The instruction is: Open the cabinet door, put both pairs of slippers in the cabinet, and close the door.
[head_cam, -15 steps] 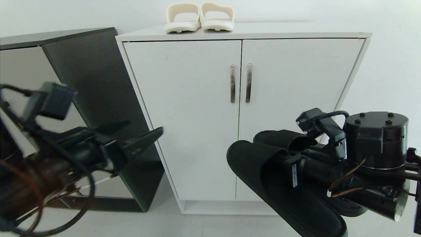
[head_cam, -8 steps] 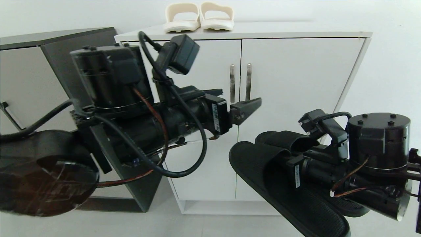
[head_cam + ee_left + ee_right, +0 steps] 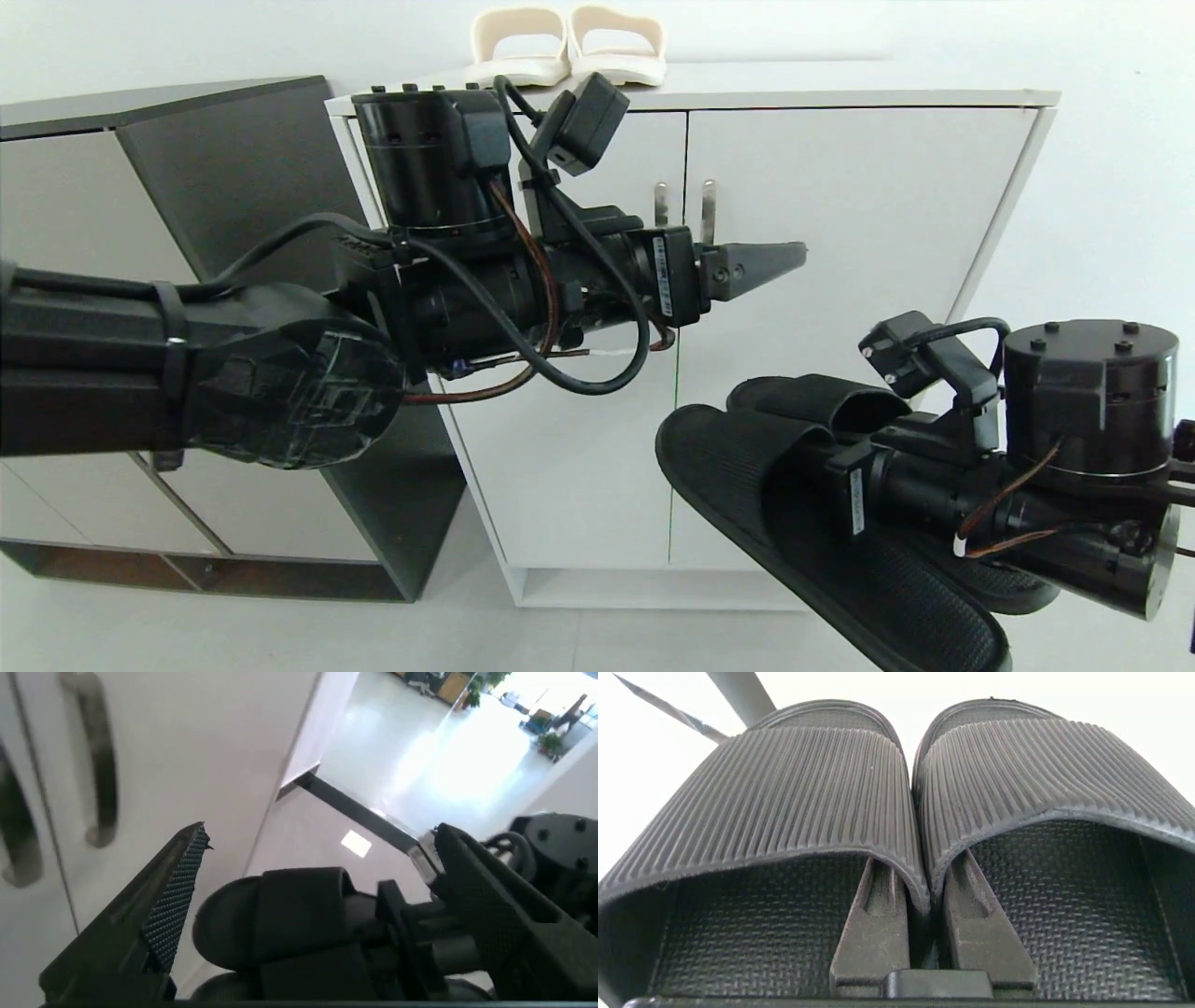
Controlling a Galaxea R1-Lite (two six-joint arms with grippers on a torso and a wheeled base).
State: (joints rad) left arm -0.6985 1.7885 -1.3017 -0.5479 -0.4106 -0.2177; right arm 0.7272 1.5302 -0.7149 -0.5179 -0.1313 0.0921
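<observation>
A dark cabinet (image 3: 243, 168) fills the left of the head view. The left gripper (image 3: 784, 257) hangs centre frame before the white cabinet (image 3: 840, 187); the left wrist view shows its fingers spread wide, holding nothing. Just behind it, two upright handles (image 3: 708, 201) stand side by side where the closed doors meet. They look stiff and smooth, and a pinch across a bar's middle would probably pull a door open. At top centre the white slippers (image 3: 567, 47) lie side by side on the cabinet top, long axes running front to back; which end faces out I cannot tell. At lower right the right gripper (image 3: 924, 905) pinches the black slippers (image 3: 747, 467) by their adjoining strap edges, a finger under each strap. The pair looks light, soft and bendy, with ribbed straps giving grip, so this inner-strap hold seems sound. Their long axis slants from upper left to lower right, toes toward the doors
</observation>
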